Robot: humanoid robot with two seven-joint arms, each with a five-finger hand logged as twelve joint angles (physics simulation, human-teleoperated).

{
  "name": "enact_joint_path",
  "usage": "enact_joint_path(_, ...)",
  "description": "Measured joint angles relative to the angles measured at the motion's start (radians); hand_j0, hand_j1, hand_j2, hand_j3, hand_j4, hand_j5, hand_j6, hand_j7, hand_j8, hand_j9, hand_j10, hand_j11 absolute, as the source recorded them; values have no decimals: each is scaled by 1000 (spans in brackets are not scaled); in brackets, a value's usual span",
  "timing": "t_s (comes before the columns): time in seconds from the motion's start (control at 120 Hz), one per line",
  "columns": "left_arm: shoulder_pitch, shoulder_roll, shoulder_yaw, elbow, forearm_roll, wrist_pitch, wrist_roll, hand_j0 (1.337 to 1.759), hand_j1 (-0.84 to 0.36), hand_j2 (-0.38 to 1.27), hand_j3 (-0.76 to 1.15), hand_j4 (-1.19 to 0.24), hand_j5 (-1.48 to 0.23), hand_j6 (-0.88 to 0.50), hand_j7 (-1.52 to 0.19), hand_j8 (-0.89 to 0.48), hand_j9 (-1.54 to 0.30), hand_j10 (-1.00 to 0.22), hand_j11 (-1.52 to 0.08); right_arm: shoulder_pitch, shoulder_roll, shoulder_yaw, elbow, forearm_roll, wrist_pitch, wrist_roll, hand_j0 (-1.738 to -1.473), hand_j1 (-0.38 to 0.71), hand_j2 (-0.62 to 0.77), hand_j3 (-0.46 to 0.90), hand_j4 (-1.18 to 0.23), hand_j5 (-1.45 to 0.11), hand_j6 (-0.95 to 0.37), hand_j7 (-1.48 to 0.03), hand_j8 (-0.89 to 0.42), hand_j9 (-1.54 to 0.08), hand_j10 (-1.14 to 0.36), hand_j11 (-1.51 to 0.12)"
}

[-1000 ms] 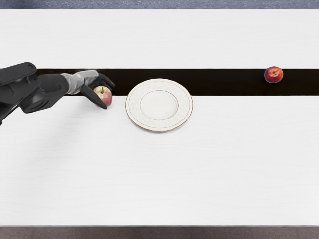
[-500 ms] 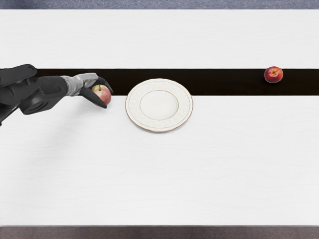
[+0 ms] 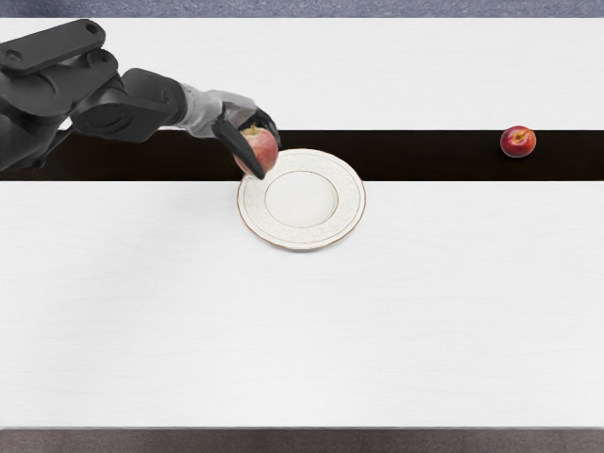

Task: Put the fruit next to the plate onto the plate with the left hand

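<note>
Over the upper-left rim of the round white plate (image 3: 351,219), the left hand (image 3: 229,118) is holding a small red-and-yellow apple (image 3: 264,149). Its dark fingers (image 3: 242,147) are closing tightly around the fruit, one crossing the front and the others wrapping behind. The apple is showing against the plate's edge, stem end tilting upward; whether it is touching the rim cannot be told from this angle. The grey-and-black left arm (image 3: 104,94) is reaching in from the picture's left edge, and it is the one arm showing.

Two fruits are showing in all: the apple in the hand, and a second round red fruit (image 3: 517,142) that is sitting well apart from the plate, far to the right on the dark strip (image 3: 425,156). That strip is running across the long white counter (image 3: 302,330) — a single band, with the one plate lying half on it and half on the white surface in front. The plate's centre is lying bare.
</note>
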Motion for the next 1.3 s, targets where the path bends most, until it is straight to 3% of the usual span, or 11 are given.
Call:
enact_joint_path(0.05,-4,-37,-2,1,-14,-2,19,1635,-384,431,0,-501,-1146,-144,-1165,-37,-1152,-339,-1155,0,0,0,0,0,0,0,-1658,-349,0,0,0,0,0,0,0,0,0,0)
enact_joint_path(0.167,2,-74,-5,5,-30,-3,43,1630,-423,534,0,-484,-1181,-130,-1194,-18,-1178,-331,-1185,0,0,0,0,0,0,0,-1658,-349,0,0,0,0,0,0,0,0,0,0)
enact_joint_path(0.275,16,-106,-4,15,-33,-1,51,1624,-417,332,0,-456,-1205,-84,-1214,18,-1199,-302,-1217,0,0,0,0,0,0,0,-1658,-349,0,0,0,0,0,0,0,0,0,0)
enact_joint_path(0.317,20,-110,-3,22,-35,-1,52,1624,-418,332,0,-445,-1208,-81,-1214,27,-1196,-299,-1216,0,0,0,0,0,0,0,-1658,-349,0,0,0,0,0,0,0,0,0,0)
enact_joint_path(0.383,22,-114,-3,34,-36,5,52,1632,-291,278,0,-499,-945,-197,-956,-14,-945,-359,-963,0,0,0,0,0,0,0,-1658,-349,0,0,0,0,-1,0,-1,0,0,0)
enact_joint_path(0.425,22,-114,-3,39,-34,7,52,1637,-182,229,0,-479,-777,-189,-788,-21,-779,-370,-795,0,0,0,0,0,0,0,-1658,-349,0,0,0,0,-1,0,0,0,0,0)
enact_joint_path(0.525,20,-103,-12,41,-32,3,49,1645,11,142,0,-354,-490,-126,-497,-23,-492,-251,-501,0,0,0,0,0,0,0,-1658,-349,0,0,0,0,0,0,0,0,0,0)
enact_joint_path(0.583,25,-45,-41,31,-32,-19,47,1648,89,108,0,-272,-376,-101,-381,-23,-377,-194,-384,0,0,0,0,0,0,0,-1658,-349,0,0,0,0,0,0,0,0,0,0)
enact_joint_path(0.767,125,153,-197,17,-33,-78,36,1654,228,47,0,-123,-169,-54,-171,-22,-170,-92,-173,0,0,0,0,0,0,0,-1658,-349,0,0,0,0,0,0,0,0,0,0)
enact_joint_path(1.058,416,396,-573,16,-38,-90,-22,1657,301,15,0,-47,-62,-30,-62,-22,-62,-38,-63,0,0,0,2,0,0,0,-1658,-349,0,0,0,0,0,0,0,0,0,0)
enact_joint_path(1.3,541,483,-651,17,-120,-90,-27,1658,318,9,0,-28,-38,-23,-38,-20,-38,-25,-38,0,0,0,3,0,0,0,-1658,-349,0,0,0,0,0,0,0,0,0,0)
